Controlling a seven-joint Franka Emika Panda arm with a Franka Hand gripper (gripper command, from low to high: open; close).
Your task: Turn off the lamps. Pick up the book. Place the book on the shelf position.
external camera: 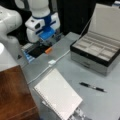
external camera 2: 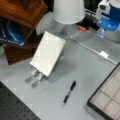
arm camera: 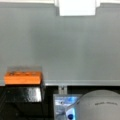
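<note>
White and blue, the robot's pincer hangs at the far end of the grey bench, above a small orange block set on a black base; it holds nothing, and whether its jaws are open or closed cannot be told. In a front view the same pincer appears at the upper right, near the orange block.

The large thin white rectangular book with a dotted binding edge rests propped at a tilt on a small metal stand, well apart from the pincer. In a front view the book leans beside the dark reddish-brown wooden cabinet block; that view alone shows the cabinet's open side with a blue item inside, and the stand's metal feet. In a front view the cabinet shows only its flat top, with nothing on it.

A white lampshade shows in both front views. A white cable with an inline switch runs across the bench in both front views. A black pen lies between the book and a grey compartmented case with its lid raised; the lid shows in one front view only.

The wrist view shows bare grey bench, the orange block at lower left, and a white object at the top edge; the book is outside it.
</note>
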